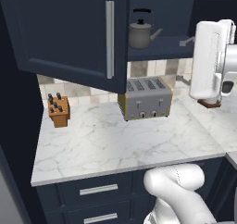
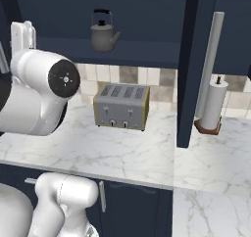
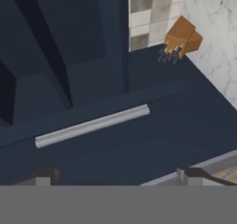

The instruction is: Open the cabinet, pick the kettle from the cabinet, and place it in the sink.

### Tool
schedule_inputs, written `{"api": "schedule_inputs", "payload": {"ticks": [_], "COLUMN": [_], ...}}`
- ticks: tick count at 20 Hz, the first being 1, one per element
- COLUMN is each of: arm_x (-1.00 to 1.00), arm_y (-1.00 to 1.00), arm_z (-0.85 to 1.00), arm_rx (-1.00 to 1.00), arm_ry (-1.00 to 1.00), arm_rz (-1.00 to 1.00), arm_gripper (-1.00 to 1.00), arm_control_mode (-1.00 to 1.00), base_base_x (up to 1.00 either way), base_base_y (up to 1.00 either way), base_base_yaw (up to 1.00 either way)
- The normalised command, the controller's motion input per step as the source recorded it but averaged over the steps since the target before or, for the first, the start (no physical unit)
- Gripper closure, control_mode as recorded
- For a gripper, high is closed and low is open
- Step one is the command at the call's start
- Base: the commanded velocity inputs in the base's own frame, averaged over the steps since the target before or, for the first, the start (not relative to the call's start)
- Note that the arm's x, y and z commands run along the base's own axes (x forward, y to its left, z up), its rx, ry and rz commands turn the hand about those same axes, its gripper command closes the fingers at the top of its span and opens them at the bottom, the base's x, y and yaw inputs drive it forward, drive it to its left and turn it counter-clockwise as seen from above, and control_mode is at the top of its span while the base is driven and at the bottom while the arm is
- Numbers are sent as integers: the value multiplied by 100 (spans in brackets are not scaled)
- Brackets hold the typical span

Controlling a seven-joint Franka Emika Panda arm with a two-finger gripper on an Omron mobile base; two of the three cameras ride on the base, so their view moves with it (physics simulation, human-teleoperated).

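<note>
One grey kettle stands upright on the shelf of the open cabinet, at twelve o'clock above the single four-slot toaster, its spout pointing to three o'clock in both base views. One knife block sits at nine o'clock on the marble counter. The arm is raised beside the shelf; the gripper stands spread wide, empty, facing the door's silver handle.

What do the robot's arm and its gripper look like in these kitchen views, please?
The arm is glossy white with rounded, bulbous link shells, and one joint ends in a round dark cap with a small pale mark at its centre. The gripper has two small dark finger tips.
</note>
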Motion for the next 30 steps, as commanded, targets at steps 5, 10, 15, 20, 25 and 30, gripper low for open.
{"api": "schedule_inputs", "payload": {"ticks": [5, 10, 15, 20, 25, 30], "arm_x": [34, 30, 28, 19, 28, 27], "arm_y": [1, 4, 8, 10, 6, 5], "arm_z": [0, -2, -5, -9, -6, 0], "arm_rx": [0, 0, 0, 0, 0, 0], "arm_ry": [0, 0, 0, 0, 0, 0], "arm_rz": [2, 5, 7, 7, 7, 7], "arm_gripper": [-100, -100, -100, -100, -100, -100], "arm_control_mode": [-100, -100, -100, -100, -100, -100], "base_base_x": [0, 0, 0, 0, 0, 0], "base_base_y": [0, 0, 0, 0, 0, 0], "base_base_yaw": [0, 0, 0, 0, 0, 0]}}
